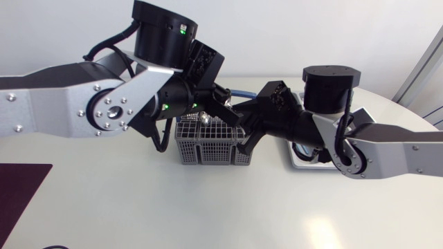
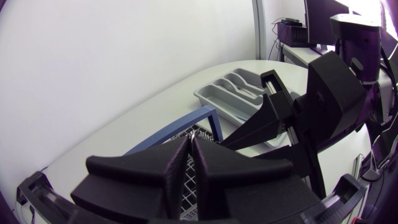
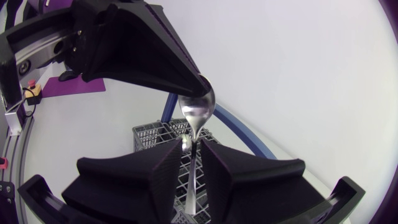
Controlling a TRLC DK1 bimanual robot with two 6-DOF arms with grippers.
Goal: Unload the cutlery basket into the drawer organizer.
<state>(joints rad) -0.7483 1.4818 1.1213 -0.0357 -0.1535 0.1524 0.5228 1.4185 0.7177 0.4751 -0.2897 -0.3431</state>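
Okay, table point(image 1: 208, 214): bare white top in front of the work; its curved edge runs close behind the organizer.
left arm point(image 1: 55, 97): comes in over the table and ends above the basket.
right arm point(image 1: 394, 149): hangs over the organizer and covers most of it in the head view.
purple mat point(image 1: 21, 194): at the near left corner, well apart from the work.
drawer organizer point(image 2: 231, 94): grey tray just beside the basket on the right arm's side. The compartments that show are not all empty.
cutlery basket point(image 1: 208, 149): grey mesh, upright, directly under both grippers. Its rim could snag a low handle.
blue frame point(image 2: 180, 124): stands just behind the basket and limits room that way.
left gripper point(image 2: 191, 142): fingers nearly together; it looks pinched on the rim of the spoon's bowl, though the contact itself is shadowed.
right gripper point(image 3: 192, 152): fingers straddle the handle with a slim gap on each side, so it has no hold yet.
spoon point(image 3: 198, 112): hangs bowl-up above the basket, handle down between the right fingers.
handling: stiff steel, light, polished and so probably slippery. The curved bowl seats poorly; I'd clamp the flat of the mid-handle.
room: grippers are nose to nose. I'd lift clear of the basket rim, then go sideways to the organizer.
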